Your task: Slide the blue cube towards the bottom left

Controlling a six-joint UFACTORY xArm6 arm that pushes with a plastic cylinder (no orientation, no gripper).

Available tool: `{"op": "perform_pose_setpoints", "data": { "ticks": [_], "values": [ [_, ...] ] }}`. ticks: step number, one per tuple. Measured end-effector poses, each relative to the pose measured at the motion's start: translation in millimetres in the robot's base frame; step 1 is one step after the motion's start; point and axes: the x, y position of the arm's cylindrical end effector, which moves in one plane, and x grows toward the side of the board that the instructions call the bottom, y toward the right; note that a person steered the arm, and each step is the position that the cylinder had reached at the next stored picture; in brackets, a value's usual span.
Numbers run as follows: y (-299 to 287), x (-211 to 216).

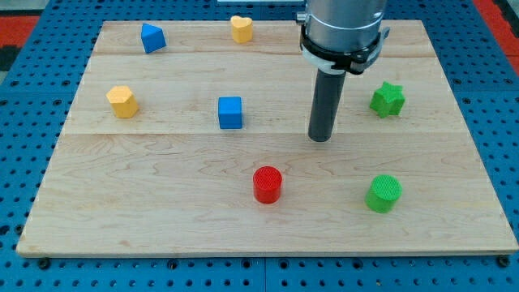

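The blue cube (230,113) sits on the wooden board (162,203) a little left of the middle. My tip (320,139) is the lower end of the dark rod, which comes down from the view's top. The tip stands to the right of the blue cube and slightly lower in the view, with a clear gap between them. It touches no block.
A blue wedge-like block (152,38) lies at top left. A yellow heart (241,29) lies at top centre and a yellow hexagon (122,101) at left. A red cylinder (267,184) lies below the cube. A green star (388,99) and a green cylinder (383,193) lie at right.
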Motion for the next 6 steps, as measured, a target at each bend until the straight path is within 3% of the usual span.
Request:
{"op": "perform_pose_setpoints", "data": {
  "ticks": [3,4,6],
  "values": [
    [-3.6,-2.9],
    [-12.3,-42.6],
    [-45.5,-56.1]
  ]
}}
